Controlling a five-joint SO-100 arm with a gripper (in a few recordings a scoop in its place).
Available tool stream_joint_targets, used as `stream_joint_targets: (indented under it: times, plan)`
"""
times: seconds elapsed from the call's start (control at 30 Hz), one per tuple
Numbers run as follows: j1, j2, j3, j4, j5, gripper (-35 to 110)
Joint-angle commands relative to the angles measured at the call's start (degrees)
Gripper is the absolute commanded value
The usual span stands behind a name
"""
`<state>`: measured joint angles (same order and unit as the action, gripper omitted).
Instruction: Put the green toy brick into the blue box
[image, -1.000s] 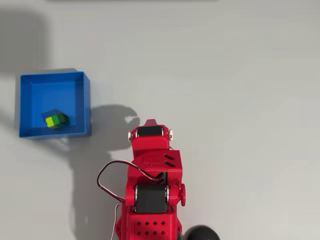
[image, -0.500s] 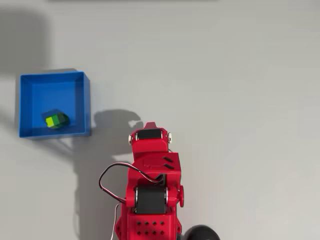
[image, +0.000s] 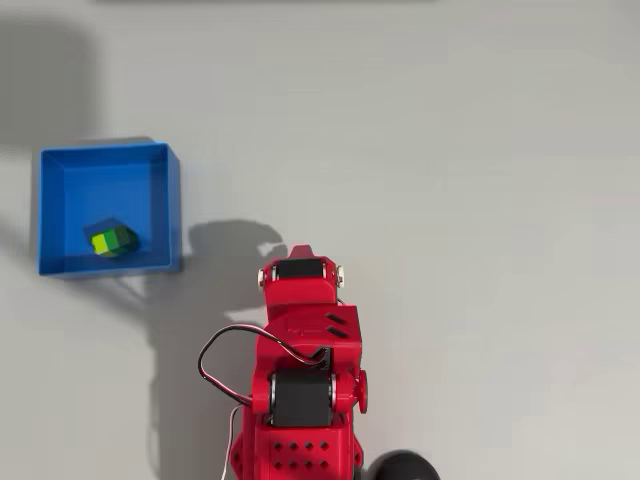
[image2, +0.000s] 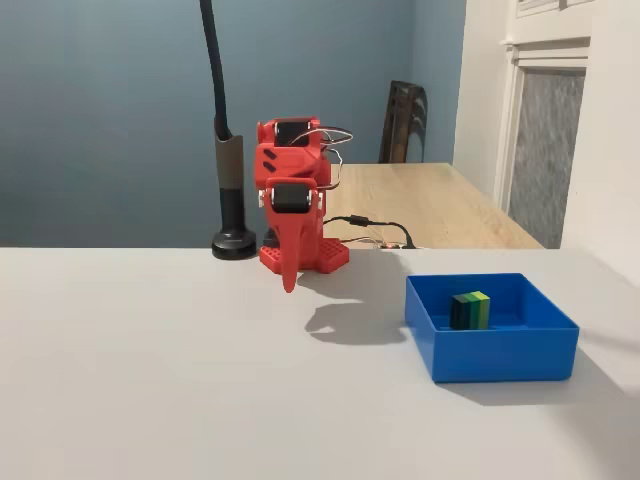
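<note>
The green toy brick (image: 112, 241) lies inside the blue box (image: 175, 200), on its floor near the lower wall in the overhead view. From the fixed view, the brick (image2: 470, 311) stands against the far wall of the box (image2: 500, 355). My red arm is folded back over its base, well apart from the box. The gripper (image2: 289, 278) hangs pointing down at the table, its fingers together with nothing between them. In the overhead view the gripper's tip (image: 300, 245) just shows past the wrist motor.
A black post on a round foot (image2: 234, 243) stands beside the arm's base, and its foot (image: 400, 467) shows at the bottom edge of the overhead view. A wooden table (image2: 440, 200) and cables lie behind the base. The grey tabletop spreads wide around the box.
The arm has barely moved. The brick has stayed put in the box.
</note>
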<state>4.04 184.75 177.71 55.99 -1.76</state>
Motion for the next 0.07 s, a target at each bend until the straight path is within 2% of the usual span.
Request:
stream_joint_targets:
  times: [0.0,0.03]
  plan:
    - [0.09,0.79,-0.44,-0.62,-0.35,0]
    - [0.09,0.79,-0.44,-0.62,-0.35,0]
